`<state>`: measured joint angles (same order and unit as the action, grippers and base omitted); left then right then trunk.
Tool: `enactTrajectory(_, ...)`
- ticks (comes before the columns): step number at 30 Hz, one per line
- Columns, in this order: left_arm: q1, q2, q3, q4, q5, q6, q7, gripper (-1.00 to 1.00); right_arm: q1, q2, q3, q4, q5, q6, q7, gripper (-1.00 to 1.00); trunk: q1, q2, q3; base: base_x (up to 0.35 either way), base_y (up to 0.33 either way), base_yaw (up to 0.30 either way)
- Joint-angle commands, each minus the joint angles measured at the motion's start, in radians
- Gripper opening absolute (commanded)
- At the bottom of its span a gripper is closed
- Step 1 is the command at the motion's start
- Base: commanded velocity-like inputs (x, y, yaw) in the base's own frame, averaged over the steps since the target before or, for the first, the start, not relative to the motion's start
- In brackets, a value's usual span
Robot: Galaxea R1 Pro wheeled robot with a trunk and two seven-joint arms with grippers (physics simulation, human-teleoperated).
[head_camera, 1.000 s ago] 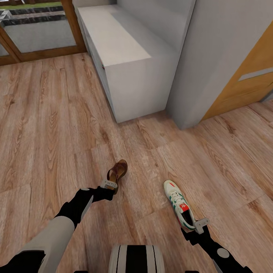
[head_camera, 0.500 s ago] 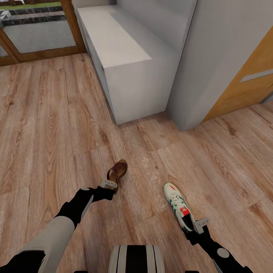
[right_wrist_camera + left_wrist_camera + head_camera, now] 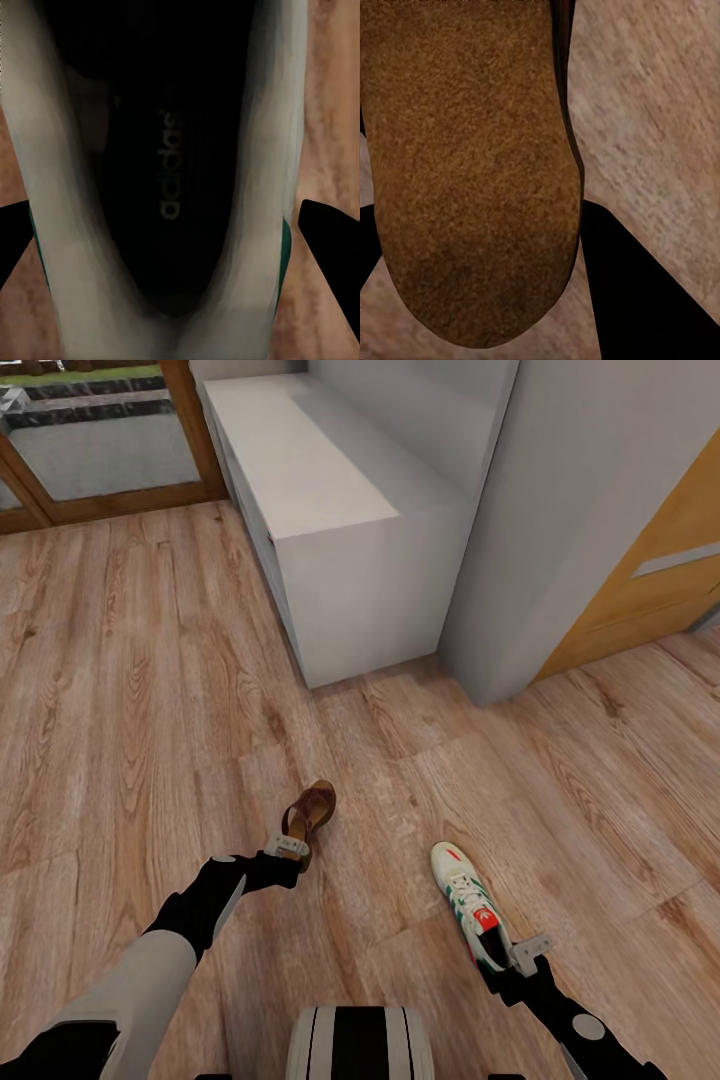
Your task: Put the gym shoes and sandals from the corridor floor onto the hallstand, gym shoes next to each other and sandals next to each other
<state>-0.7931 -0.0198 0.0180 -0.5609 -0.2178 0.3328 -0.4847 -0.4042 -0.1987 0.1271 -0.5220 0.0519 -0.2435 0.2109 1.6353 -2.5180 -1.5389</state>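
The corridor floor (image 3: 130, 690) of wood-grain planks spreads wide, and the light-grey hallstand (image 3: 330, 530) stands along its far side against the wall, its flat top bare, with a grey wall panel and an orange door (image 3: 650, 590) to the right of it. Both arms reach forward and low, I reckon so that each can carry one piece of footwear across to the rack in a single trip. The gym shoe (image 3: 470, 905), white with green stripes and a red tongue patch, lies toe-forward near the floor's near edge; the right gripper (image 3: 515, 960) sits at its heel, and the right wrist view looks straight down into the shoe's dark insole with a finger either side, pinching the heel. The brown sandal (image 3: 308, 818) is tipped up off the planks, held at its rear end by the left gripper (image 3: 287, 847), whose fingers are closed on it; the left wrist view shows its suede sole close up.
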Motion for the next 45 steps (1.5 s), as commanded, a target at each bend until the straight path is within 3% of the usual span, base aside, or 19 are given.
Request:
enactTrajectory(1,-0.001,0.000,0.002,-0.002,-0.007,0.005,-0.005,-1.00,-0.001,-0.001,0.002,0.000,0.004,-0.003,-0.001,-1.00,0.000,0.000,-0.001,0.000,0.000,0.000)
enactTrajectory(9,0.000,0.003,0.002,-0.003,-0.008,0.003,-0.003,-1.00,-0.001,-0.001,0.002,0.000,0.003,-0.003,-0.001,-1.00,0.000,0.000,-0.001,0.000,0.000,0.000)
enactTrajectory(24,0.000,0.006,0.002,-0.008,-0.007,0.003,-0.002,-1.00,-0.001,-0.001,0.004,0.000,0.003,-0.003,-0.001,-1.00,-0.007,0.003,0.057,0.000,0.000,0.000)
enactTrajectory(38,0.004,0.012,0.006,-0.073,-0.007,0.004,0.000,-1.00,-0.001,0.001,0.005,-0.001,0.003,-0.003,-0.002,-1.00,-0.013,0.007,0.112,0.000,0.000,0.000)
enactTrajectory(43,0.008,0.019,0.030,-0.074,-0.010,0.001,-0.003,-1.00,0.000,0.006,0.006,-0.001,0.003,-0.003,-0.002,-1.00,-0.015,0.008,0.131,0.000,0.000,0.000)
enactTrajectory(45,0.017,0.036,0.042,-0.073,-0.010,-0.006,0.001,-1.00,0.000,0.008,0.006,0.000,0.003,-0.003,-0.002,-1.00,-0.016,0.008,0.139,0.000,0.000,0.000)
